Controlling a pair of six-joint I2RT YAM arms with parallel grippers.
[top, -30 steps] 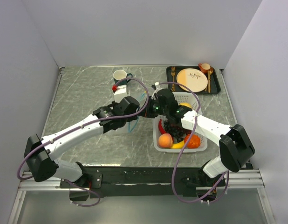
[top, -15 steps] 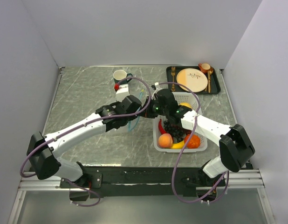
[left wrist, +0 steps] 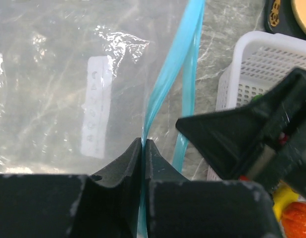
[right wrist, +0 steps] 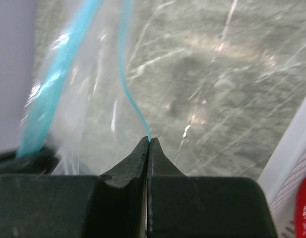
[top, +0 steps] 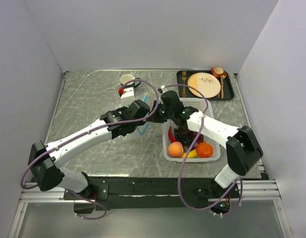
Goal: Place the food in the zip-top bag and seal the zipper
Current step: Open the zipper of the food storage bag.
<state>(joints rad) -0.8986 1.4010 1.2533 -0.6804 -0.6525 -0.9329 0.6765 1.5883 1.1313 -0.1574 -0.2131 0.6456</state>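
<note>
On one marbled worktop [top: 88,101] the left arm [top: 83,138] and right arm [top: 215,130] meet near the middle, with one clear zip-top bag [left wrist: 54,84] held between them. One white basket [top: 216,151] sits just right of the bag, handy for loading, I'd guess. All the food I can see lies in it and none is bagged: two grape bunches [top: 185,137], one peach [top: 175,148], one orange [top: 204,149], one banana [top: 191,155] and one red chili [top: 170,133]. The right arm crosses the basket's far half and may hide more. The left tool [left wrist: 143,145] is pinched tight on one lip of the teal zipper [left wrist: 168,79]. The right tool [right wrist: 148,143] is pinched on the other, thinner lip. That looks like a hold for pulling the mouth apart.
</note>
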